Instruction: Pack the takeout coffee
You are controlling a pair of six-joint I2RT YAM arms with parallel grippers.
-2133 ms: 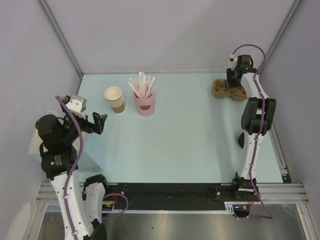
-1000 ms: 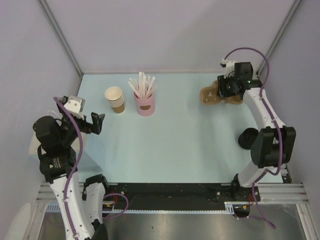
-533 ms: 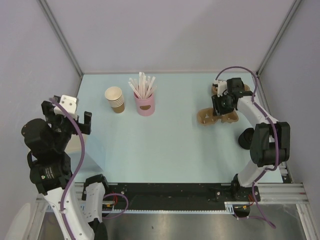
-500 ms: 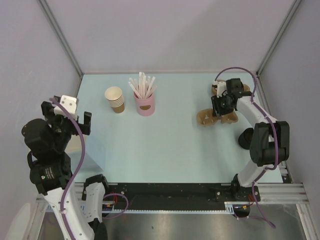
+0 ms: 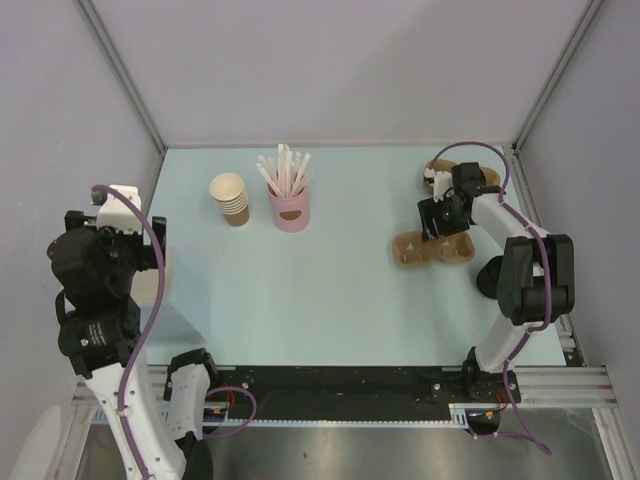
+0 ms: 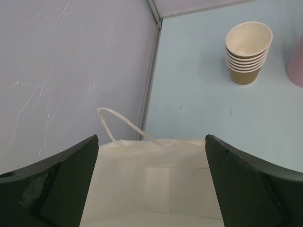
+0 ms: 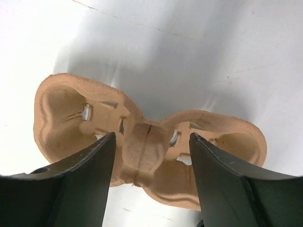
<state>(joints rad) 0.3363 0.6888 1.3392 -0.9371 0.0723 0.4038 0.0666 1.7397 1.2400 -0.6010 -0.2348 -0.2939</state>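
Right claw (image 7: pixel 151 142) spread, straddling cup carrier (image 7: pixel 66 109) waist, not pinching. Left claw (image 6: pixel 151 142) spread above paper bag (image 6: pixel 156 189), well left of carrier. Takeout coffee (image 5: pixel 489 277) just right of carrier, half hidden by right arm (image 5: pixel 527 275); arm swing could topple it.

The table (image 5: pixel 350 300) is seen in pale blue. The cup (image 5: pixel 290 212) is coloured pink, its straws (image 5: pixel 285 168) white, and the carrier (image 5: pixel 410 250) plain brown.
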